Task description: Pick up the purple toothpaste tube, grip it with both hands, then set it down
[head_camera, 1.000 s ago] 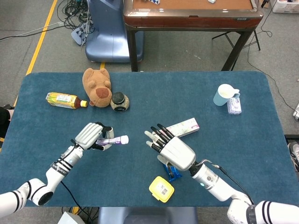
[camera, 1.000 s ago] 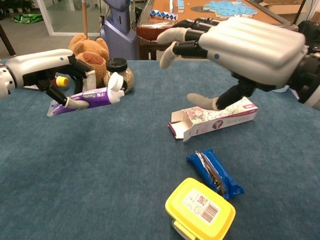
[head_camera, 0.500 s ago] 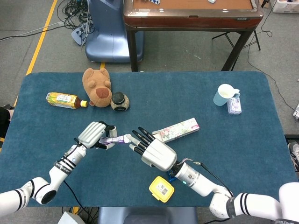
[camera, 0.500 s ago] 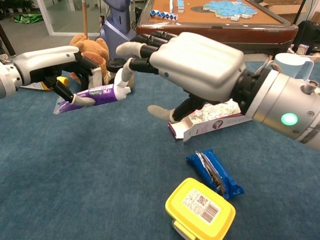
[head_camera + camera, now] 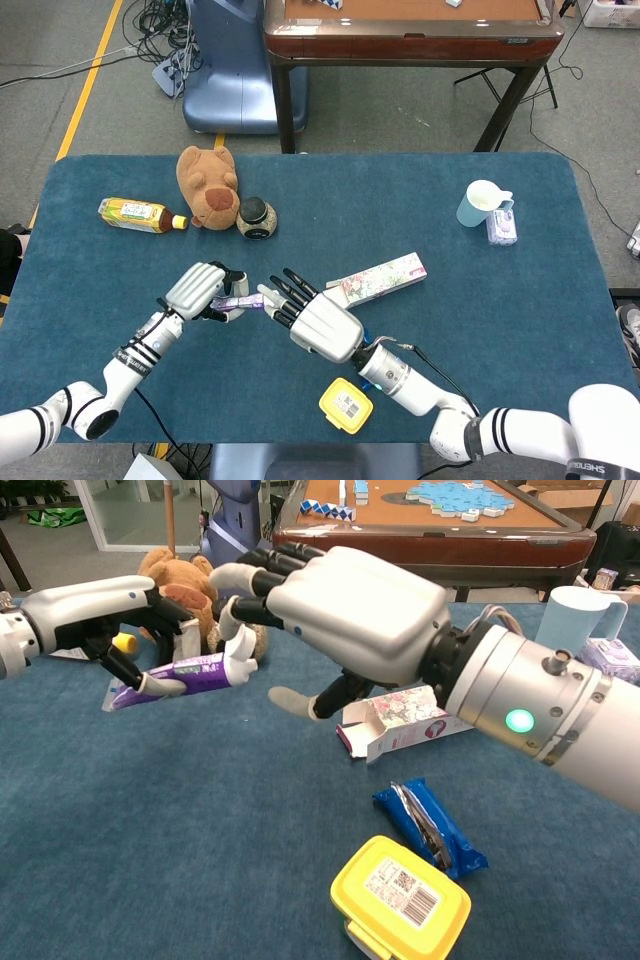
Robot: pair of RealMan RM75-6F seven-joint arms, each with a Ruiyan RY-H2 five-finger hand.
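Observation:
The purple toothpaste tube hangs a little above the blue table, lying roughly level with its white cap toward the right. My left hand grips its tail half from the left. My right hand is open, with fingers spread and reaching left. Its fingertips hover over the cap end and its thumb is below and apart from it. No contact between the right hand and the tube shows.
A brown plush bear, a green tea bottle and a dark jar lie behind the left hand. A flowered carton, blue wrapper and yellow box lie near the right arm. A cup stands far right.
My right hand has travelled left across the table to the tube's cap end, fingers still spread. The left hand keeps the tube almost in place.

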